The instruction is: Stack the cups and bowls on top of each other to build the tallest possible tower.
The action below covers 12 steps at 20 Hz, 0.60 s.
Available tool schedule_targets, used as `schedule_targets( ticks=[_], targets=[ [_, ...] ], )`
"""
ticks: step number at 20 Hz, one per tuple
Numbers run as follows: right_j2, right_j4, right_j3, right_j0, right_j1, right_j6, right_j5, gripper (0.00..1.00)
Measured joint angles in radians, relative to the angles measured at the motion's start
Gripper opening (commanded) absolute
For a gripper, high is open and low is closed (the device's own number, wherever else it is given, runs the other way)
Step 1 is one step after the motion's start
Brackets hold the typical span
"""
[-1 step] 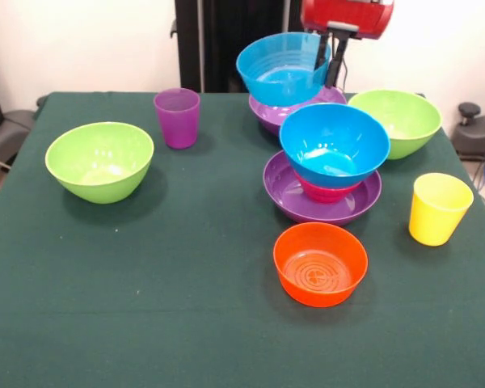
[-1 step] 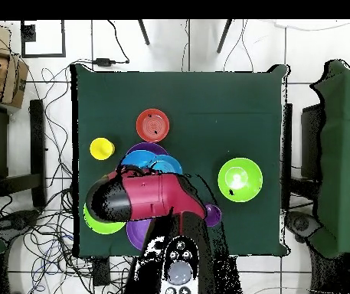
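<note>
My gripper [image 1: 326, 69] comes down at the back, shut on the rim of a translucent blue bowl [image 1: 281, 69]. That bowl hangs tilted just above a wide purple bowl [image 1: 268, 115]. In front stands the tower: a wide purple bowl [image 1: 284, 196] holds a red-pink bowl [image 1: 323, 192], with a large blue bowl [image 1: 333, 144] on top. An orange bowl [image 1: 320, 263] sits nearest the camera. Lime green bowls stand at the left [image 1: 99, 160] and right [image 1: 398, 121]. A purple cup [image 1: 177, 117] and a yellow cup [image 1: 439, 208] stand upright. In the overhead view the arm [image 2: 147, 197] hides the gripper.
The overhead view shows the orange bowl [image 2: 152, 125], yellow cup [image 2: 101, 148] and two lime green bowls [image 2: 240, 179] on the green table [image 2: 208, 99]. Other green tables stand at both sides and cables lie on the floor.
</note>
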State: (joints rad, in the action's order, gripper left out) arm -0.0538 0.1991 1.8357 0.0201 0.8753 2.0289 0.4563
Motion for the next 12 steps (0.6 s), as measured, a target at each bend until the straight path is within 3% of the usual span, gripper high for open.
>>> schedule_targets(
  ticks=[12],
  targets=[
    [-0.058,-0.083,-0.023,-0.065,-0.096,0.058,-0.005,0.0]
  ],
)
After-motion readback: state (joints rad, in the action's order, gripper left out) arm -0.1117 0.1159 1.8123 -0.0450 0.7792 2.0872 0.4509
